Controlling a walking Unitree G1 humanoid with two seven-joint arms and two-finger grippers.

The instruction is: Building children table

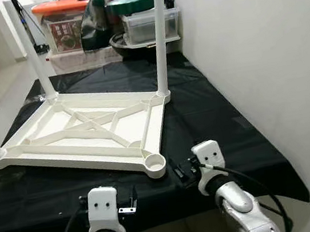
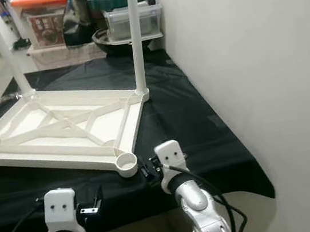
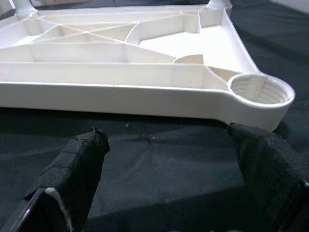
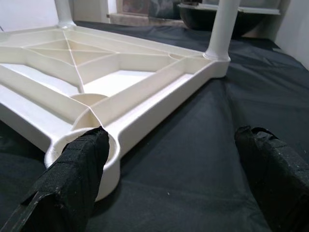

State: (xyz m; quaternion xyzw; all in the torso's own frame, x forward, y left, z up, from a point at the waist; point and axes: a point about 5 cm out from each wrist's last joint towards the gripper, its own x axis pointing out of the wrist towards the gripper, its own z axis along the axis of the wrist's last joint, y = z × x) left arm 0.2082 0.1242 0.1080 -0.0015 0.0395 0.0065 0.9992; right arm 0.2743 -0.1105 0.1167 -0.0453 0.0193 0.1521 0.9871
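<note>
Left tool [image 1: 128,203]: fingers apart, empty, near the frame edge.
Right tool [image 1: 180,171]: fingers apart, empty, beside the open socket [image 1: 156,162].
Table top [image 1: 82,129]: probably light, stiff plastic; hold by the rim.

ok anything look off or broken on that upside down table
Nothing looks damaged. The white tabletop lies flat, underside up, on the black cloth. Three legs stand in their corners, but the near corner socket is empty. Both the left gripper and right gripper are open, holding nothing.

Upturned white tabletop [image 1: 82,135] on black cloth [image 1: 212,113] (three legs [image 1: 158,40] standing), corner socket [image 1: 156,162] empty.
</note>
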